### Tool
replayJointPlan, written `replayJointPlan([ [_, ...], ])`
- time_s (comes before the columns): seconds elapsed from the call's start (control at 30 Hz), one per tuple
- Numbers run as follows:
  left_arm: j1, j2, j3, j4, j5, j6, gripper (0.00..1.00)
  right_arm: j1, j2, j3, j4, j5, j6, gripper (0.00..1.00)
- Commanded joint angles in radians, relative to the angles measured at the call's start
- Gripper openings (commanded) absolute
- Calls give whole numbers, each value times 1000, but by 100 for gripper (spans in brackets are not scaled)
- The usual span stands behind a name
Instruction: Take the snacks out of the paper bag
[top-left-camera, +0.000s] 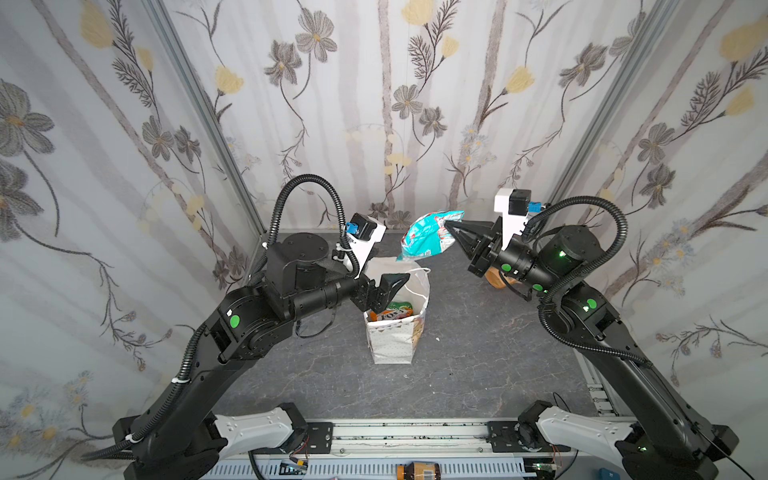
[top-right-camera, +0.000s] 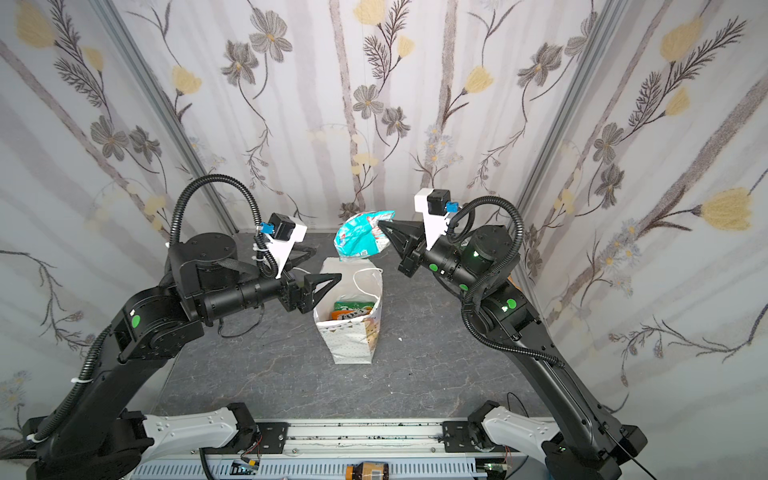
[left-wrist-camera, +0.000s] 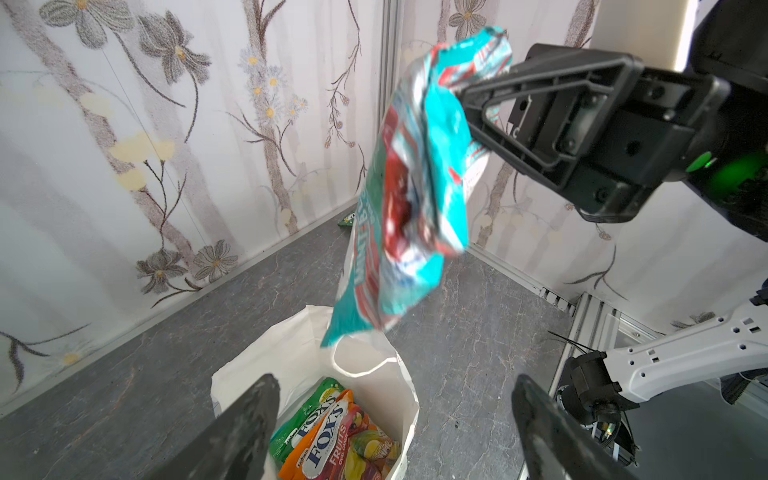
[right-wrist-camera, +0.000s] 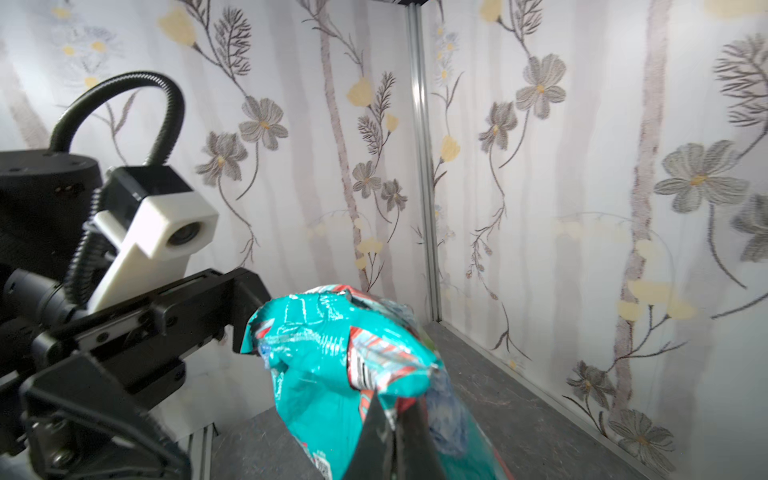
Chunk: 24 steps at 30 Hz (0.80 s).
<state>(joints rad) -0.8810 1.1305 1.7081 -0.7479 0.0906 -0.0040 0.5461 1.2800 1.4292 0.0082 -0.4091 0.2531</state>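
One packet aloft: a crinkly teal foil packet with red and white print (top-left-camera: 424, 239) hangs over the far edge of the bag's mouth. Its lower corner is close to the far rim, and contact cannot be told.
Right claw: the right claw (top-left-camera: 448, 225) is pressed together on the teal packet's upper edge, high above the table and right of the bag.
Left claw: the left claw (left-wrist-camera: 395, 378) is spread wide with nothing held, and hovers over the left of the bag's mouth.
Bag: a white paper gift bag with cord handles and a dotted bunting print (top-left-camera: 390, 345) stands upright mid-table, mouth open.
Inside the bag: at least two packets are seen, a green one (left-wrist-camera: 316, 403) and an orange-red fruit-print one (left-wrist-camera: 332, 440) lying against it. Anything beneath is hidden.
Table: on the dark grey marbled table (top-left-camera: 457, 353) a tan-orange pouch (top-left-camera: 494, 278) is glimpsed at the right, partly covered by the right arm.
Step in hand: this is judged to be the carrying-off of the teal packet, borne by the right claw alone.
Next move: the packet is to be taken rightward, lowered onto bare table well apart from the bag, and let go there. The left claw could then be sent down for the green or orange-red packet, with care taken that the thin bag wall is not snagged or tipped.
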Motion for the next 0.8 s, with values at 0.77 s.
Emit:
replayJointPlan([
  [0.77,-3,-53,-156,-6,-107,19,100,-535,695,171,85,-188,429,0],
])
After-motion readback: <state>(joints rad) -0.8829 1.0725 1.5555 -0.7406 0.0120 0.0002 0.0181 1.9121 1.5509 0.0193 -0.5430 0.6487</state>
